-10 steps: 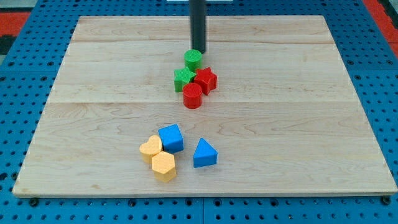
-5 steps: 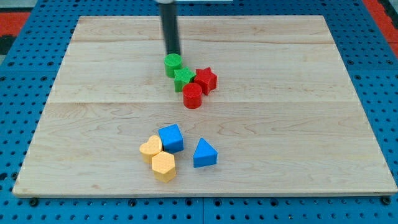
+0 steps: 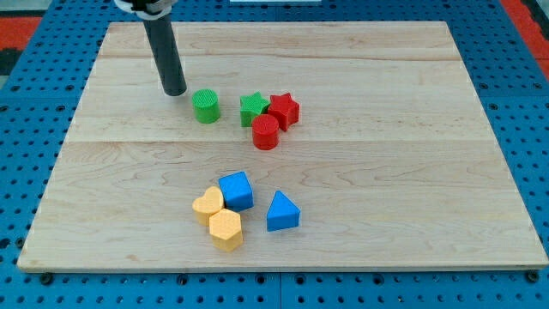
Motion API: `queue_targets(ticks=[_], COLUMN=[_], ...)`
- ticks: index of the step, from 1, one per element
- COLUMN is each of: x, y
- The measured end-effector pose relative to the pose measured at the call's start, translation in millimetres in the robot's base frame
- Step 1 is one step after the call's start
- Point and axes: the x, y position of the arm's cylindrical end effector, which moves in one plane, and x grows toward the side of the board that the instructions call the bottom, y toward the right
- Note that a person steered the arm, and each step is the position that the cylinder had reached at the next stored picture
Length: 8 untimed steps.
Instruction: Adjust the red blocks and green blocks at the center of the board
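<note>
My tip [image 3: 174,91] rests on the board toward the view's upper left. A green cylinder [image 3: 205,106] stands just right of and slightly below the tip, with a small gap between them. Further right, a green star [image 3: 252,107], a red star [image 3: 284,110] and a red cylinder [image 3: 265,132] sit bunched together, touching. The green cylinder stands apart from that cluster, to its left.
A blue block [image 3: 236,190], a blue triangular block [image 3: 281,211], a yellow heart-like block [image 3: 208,204] and a yellow hexagonal block [image 3: 226,228] sit in the lower middle. The wooden board [image 3: 412,154] lies on a blue pegboard surface.
My tip has swept left across the board's upper part. The green cylinder has moved left and away from the green star. The other blocks have not moved.
</note>
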Motion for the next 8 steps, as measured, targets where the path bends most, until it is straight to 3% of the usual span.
queue_targets(ticks=[1, 2, 3, 4, 5, 8], x=[22, 19, 82, 154, 168, 109], y=[64, 46, 28, 84, 160, 134])
